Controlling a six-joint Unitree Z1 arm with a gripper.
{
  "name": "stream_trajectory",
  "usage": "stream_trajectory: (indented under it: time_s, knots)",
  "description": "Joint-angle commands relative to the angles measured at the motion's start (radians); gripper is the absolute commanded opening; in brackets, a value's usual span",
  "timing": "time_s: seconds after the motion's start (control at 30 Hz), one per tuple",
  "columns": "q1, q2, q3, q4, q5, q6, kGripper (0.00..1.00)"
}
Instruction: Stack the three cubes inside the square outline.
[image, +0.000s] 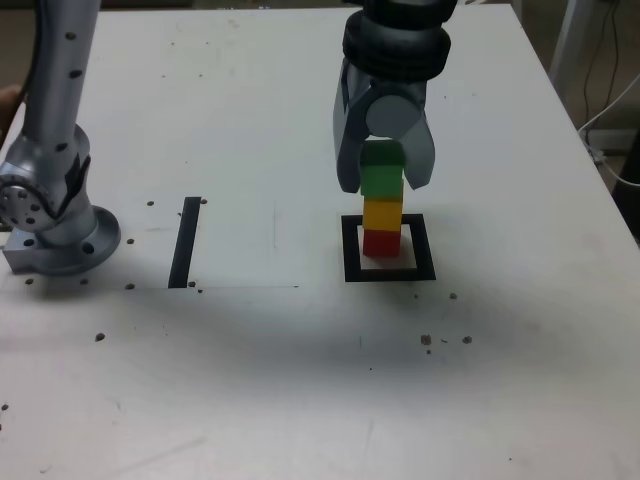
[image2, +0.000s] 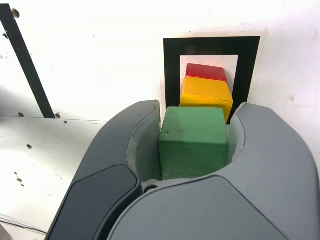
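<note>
In the exterior view, a white flat desk (image: 300, 380) carries a thick black square outline with a white centre (image: 350, 250), lying toward the desk's edge at the exterior view's right, roughly midway between the far and near edges. Inside that outline stands a column of three small solid-coloured cubes: a red cube (image: 380, 242) on the white centre, a yellow cube (image: 382, 213) resting on it, and a green cube (image: 380, 175) on top of the yellow one. The grey two-fingered gripper (image: 384, 170) hangs from above with a finger on each side of the green cube, closed against its sides. A straight black strip (image: 185, 242) lies on the desk toward the exterior view's left, well apart from the outline. Further left, near the desk's edge, sits the arm's silver round base (image: 55, 225). Small dark specks dot the desk surface.

In the wrist view, the gripper (image2: 194, 150) fills the lower part of the picture, its dark grey fingers (image2: 125, 145) pressed against opposite faces of the green cube (image2: 194, 142), which sits between the pale inner pads. Beyond it the yellow cube (image2: 206, 96) and the red cube (image2: 206, 71) show inside the square outline (image2: 171, 70), over its white centre. The black strip (image2: 25, 65) runs slantwise across the desk (image2: 100, 50), apart from the outline.
</note>
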Motion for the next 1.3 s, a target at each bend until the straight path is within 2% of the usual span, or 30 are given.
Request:
stream_trajectory:
  time_s: [0.0,0.17,0.43,0.63,0.7,1.27]
  knots:
    - [-0.002,0.011,-0.007,0.0,-0.002,-0.001,0.13]
    - [-0.002,0.014,-0.005,-0.001,-0.004,0.002,0.15]
    - [-0.002,0.01,0.008,0.003,-0.006,0.002,0.28]
    - [-0.002,0.002,0.012,0.003,-0.001,0.008,0.53]
    - [-0.002,0.002,0.012,0.001,0.0,0.011,0.58]
    - [-0.002,0.005,0.01,-0.02,0.005,0.022,0.6]
